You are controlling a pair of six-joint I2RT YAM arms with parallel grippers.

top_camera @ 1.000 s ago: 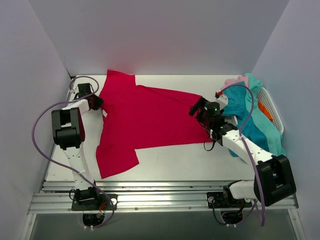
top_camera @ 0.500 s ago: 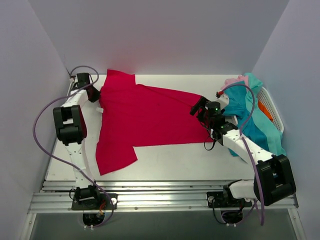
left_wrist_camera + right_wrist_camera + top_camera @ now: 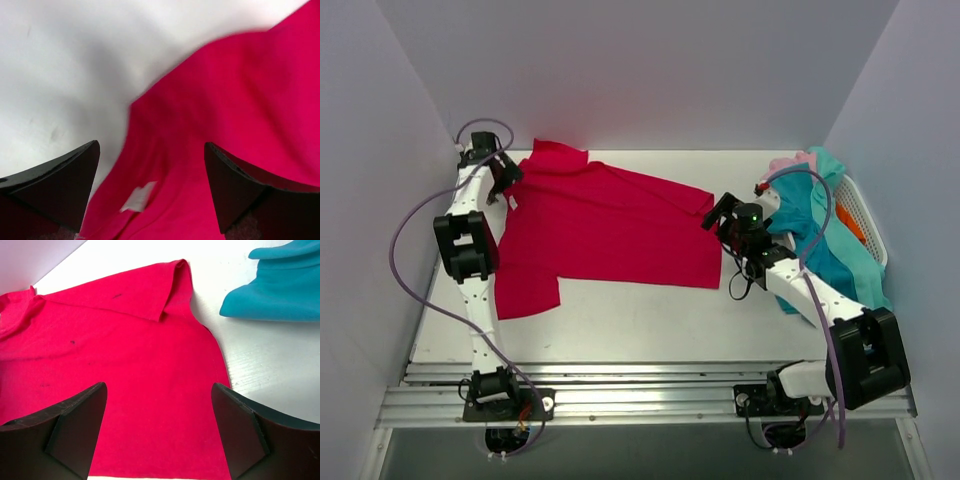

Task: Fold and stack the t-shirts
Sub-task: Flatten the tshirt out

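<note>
The crimson t-shirt (image 3: 610,235) lies spread across the table, one sleeve (image 3: 525,290) toward the front left. My left gripper (image 3: 508,186) hovers open over its far left edge near the collar. In the left wrist view the black fingers (image 3: 65,185) stand wide apart over the red cloth (image 3: 225,100) and its white label (image 3: 137,196), holding nothing. My right gripper (image 3: 713,213) is open above the shirt's right edge; the red fabric (image 3: 125,355) lies flat between its fingers (image 3: 240,430). Teal t-shirts (image 3: 825,240) and a pale pink one (image 3: 786,162) are heaped at the right.
A white slotted basket (image 3: 865,215) stands at the right wall under the heap, with something orange inside. A teal fold (image 3: 280,290) lies just right of the red shirt. Walls close in the left, back and right sides.
My left gripper swung toward the back left corner, dragging the red shirt leftward, then opened and let it go. The front sleeve shifted left. The right arm barely moved.
</note>
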